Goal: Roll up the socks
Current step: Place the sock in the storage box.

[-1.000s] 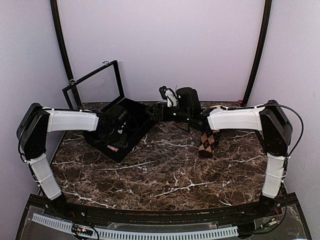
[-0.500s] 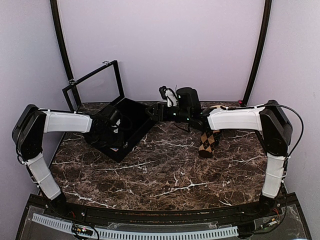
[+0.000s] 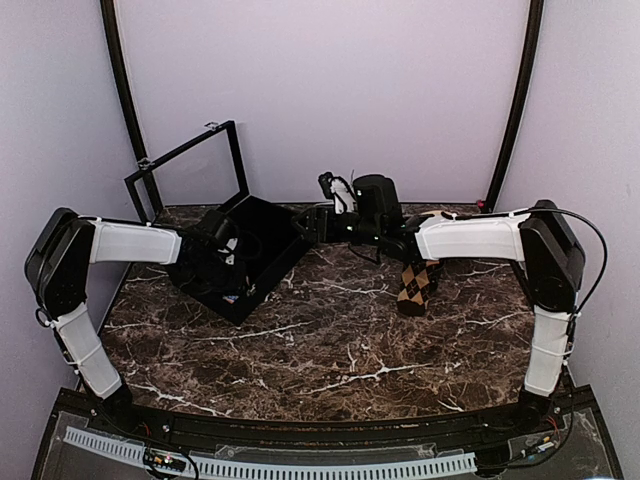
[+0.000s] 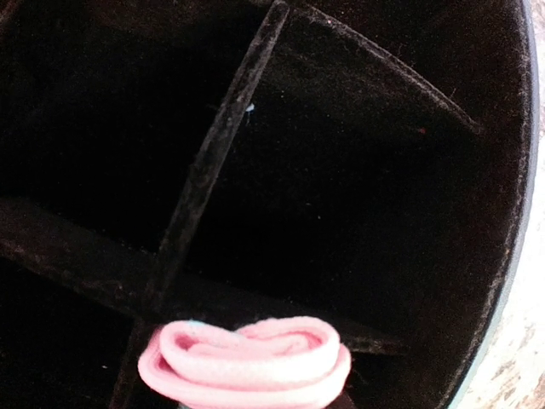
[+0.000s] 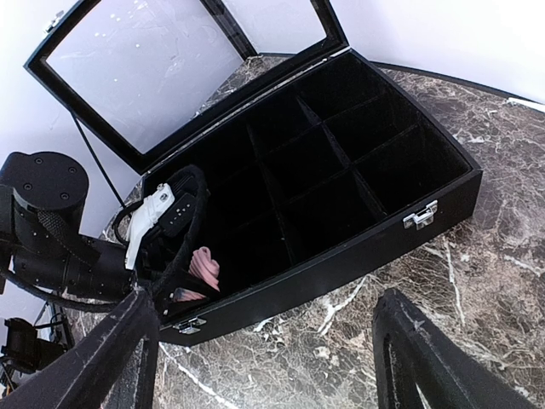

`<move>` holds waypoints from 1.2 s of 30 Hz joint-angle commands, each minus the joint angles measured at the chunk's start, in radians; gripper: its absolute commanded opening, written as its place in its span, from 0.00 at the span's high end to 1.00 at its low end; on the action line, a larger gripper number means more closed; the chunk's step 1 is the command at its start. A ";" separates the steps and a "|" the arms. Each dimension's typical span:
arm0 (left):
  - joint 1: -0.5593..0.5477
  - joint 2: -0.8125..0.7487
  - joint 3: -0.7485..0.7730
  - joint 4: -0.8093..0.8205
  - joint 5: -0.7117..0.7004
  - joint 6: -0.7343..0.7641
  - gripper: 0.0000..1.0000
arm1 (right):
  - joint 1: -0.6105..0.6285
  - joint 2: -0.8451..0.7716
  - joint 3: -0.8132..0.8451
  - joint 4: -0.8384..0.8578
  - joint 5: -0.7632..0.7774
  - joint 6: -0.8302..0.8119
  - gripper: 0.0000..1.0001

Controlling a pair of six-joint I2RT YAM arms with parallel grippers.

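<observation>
Soft, even light filled the overhead view; the left wrist view was bright, its pink sock [image 4: 247, 362] clear against the black box [image 4: 341, 170].

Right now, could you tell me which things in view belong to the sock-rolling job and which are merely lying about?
Job in hand:
- pink sock, already rolled up
- argyle sock, lying on the table by the right arm

Just there:
- black divided box, glass lid open
- marble table
</observation>
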 commanded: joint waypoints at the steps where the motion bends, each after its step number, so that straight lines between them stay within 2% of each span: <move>1: -0.021 0.204 -0.102 -0.040 0.186 -0.034 0.84 | -0.012 -0.004 0.037 0.004 -0.005 -0.017 0.20; 14: -0.009 0.038 -0.050 -0.157 0.080 -0.024 0.59 | -0.016 0.017 0.080 -0.012 -0.013 -0.014 0.20; 36: -0.009 -0.090 0.063 -0.336 -0.039 0.009 0.51 | -0.015 0.004 0.065 0.003 -0.026 -0.009 0.21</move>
